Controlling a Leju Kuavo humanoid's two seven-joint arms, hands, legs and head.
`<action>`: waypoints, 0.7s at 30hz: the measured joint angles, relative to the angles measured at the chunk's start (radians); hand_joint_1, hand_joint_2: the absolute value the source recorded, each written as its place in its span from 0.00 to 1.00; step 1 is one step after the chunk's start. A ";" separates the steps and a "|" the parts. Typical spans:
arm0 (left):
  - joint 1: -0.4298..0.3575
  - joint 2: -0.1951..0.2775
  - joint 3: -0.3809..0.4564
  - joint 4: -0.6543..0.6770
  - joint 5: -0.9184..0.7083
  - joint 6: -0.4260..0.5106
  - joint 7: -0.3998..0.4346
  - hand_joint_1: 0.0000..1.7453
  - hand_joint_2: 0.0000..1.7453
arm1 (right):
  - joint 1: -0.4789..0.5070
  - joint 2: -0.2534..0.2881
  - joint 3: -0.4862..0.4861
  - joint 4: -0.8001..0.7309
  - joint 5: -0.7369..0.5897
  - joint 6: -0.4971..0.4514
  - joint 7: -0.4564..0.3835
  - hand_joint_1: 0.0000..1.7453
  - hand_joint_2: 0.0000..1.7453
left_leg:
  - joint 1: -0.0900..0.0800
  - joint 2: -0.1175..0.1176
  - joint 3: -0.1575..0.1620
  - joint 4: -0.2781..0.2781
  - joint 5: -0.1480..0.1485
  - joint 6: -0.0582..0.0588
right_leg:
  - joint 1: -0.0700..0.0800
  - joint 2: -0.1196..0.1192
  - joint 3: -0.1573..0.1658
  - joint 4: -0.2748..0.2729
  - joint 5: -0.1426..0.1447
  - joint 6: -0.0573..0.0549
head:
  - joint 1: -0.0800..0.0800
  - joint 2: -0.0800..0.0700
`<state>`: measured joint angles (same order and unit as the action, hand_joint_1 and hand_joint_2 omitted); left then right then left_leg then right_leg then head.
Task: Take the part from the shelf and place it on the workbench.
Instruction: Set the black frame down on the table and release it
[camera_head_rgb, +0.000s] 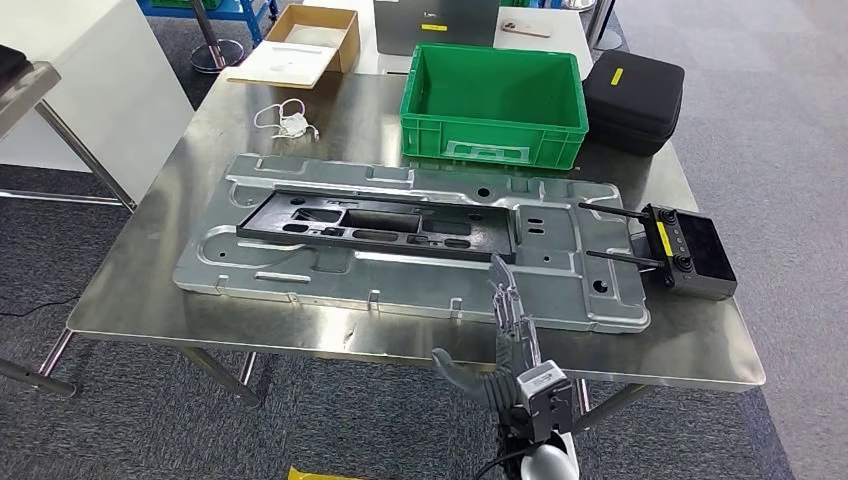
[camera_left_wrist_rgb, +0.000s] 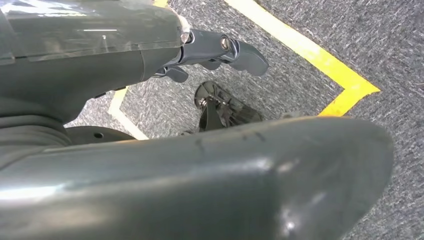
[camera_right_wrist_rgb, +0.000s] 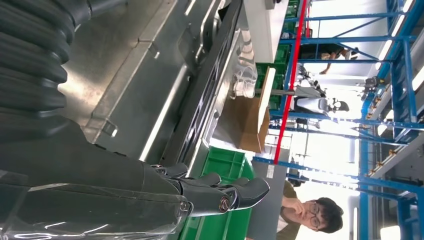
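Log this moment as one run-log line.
part: black frame lying on metal panel on workbench | right robot hand: open, above near panel edge | left robot hand: hanging, holds nothing

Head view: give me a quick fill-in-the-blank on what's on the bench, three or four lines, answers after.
1. The long black part lies on top of the grey metal ____.
2. The crate behind the panel is ____ in colour.
3. The right hand is raised at the bench's near edge, fingers apart, holding ____.
4. The black controller with two antennas sits at the panel's ____ end.

Answers: panel; green; nothing; right
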<state>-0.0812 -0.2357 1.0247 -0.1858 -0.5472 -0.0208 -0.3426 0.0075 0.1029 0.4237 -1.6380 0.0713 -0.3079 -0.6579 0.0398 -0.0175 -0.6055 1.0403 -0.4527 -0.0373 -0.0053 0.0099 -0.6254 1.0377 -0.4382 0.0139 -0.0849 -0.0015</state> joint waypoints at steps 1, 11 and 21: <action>0.000 0.001 0.000 0.000 -0.001 -0.012 -0.002 0.00 0.00 | 0.006 0.000 0.000 -0.003 0.002 -0.003 -0.006 0.00 1.00 | 0.000 0.000 0.000 0.000 0.000 0.000 | 0.000 0.000 0.000 0.000 0.000 0.000 | 0.000 0.000; 0.000 0.016 -0.003 0.000 -0.036 -0.018 -0.031 0.00 0.00 | 0.053 0.000 -0.001 -0.138 0.008 -0.046 -0.038 0.00 1.00 | 0.000 0.000 0.000 0.000 0.000 0.000 | 0.000 0.000 0.000 0.000 0.000 0.000 | 0.000 0.000; -0.001 0.024 -0.006 0.000 -0.060 -0.047 -0.009 0.00 0.00 | 0.053 0.000 -0.001 -0.182 0.021 -0.063 -0.038 0.00 1.00 | 0.000 0.000 0.000 0.000 0.000 0.000 | 0.000 0.000 0.000 0.000 0.000 0.000 | 0.000 0.000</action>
<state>-0.0819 -0.2120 1.0189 -0.1858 -0.6067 -0.0678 -0.3514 0.0603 0.1030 0.4231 -1.8197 0.0927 -0.3704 -0.6958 0.0398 -0.0173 -0.6054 1.0403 -0.4530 -0.0370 -0.0052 0.0102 -0.6253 1.0376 -0.4383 0.0138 -0.0848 -0.0015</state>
